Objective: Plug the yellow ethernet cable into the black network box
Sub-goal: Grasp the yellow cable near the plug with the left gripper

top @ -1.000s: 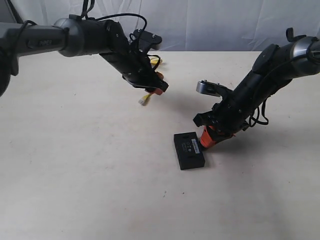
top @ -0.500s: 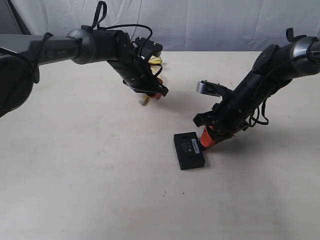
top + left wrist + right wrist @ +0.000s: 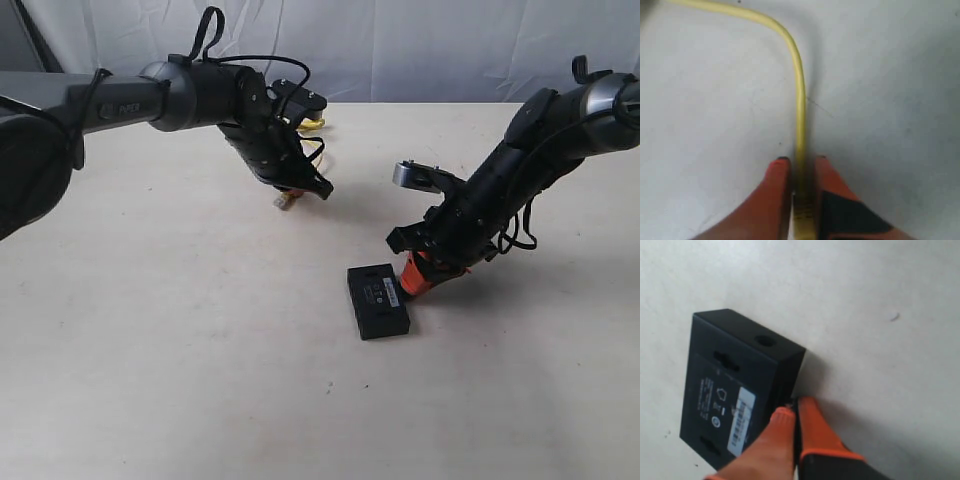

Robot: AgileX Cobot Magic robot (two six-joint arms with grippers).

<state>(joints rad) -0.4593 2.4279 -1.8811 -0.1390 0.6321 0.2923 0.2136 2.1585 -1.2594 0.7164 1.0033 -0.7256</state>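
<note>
One yellow ethernet cable [image 3: 800,100], gripped in left jaws, unplugged (black network box [image 3: 378,300] well apart); right jaws closed.

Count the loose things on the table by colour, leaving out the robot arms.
Yellow: 1, the yellow ethernet cable
Black: 1, the black network box
Total: 2
</note>
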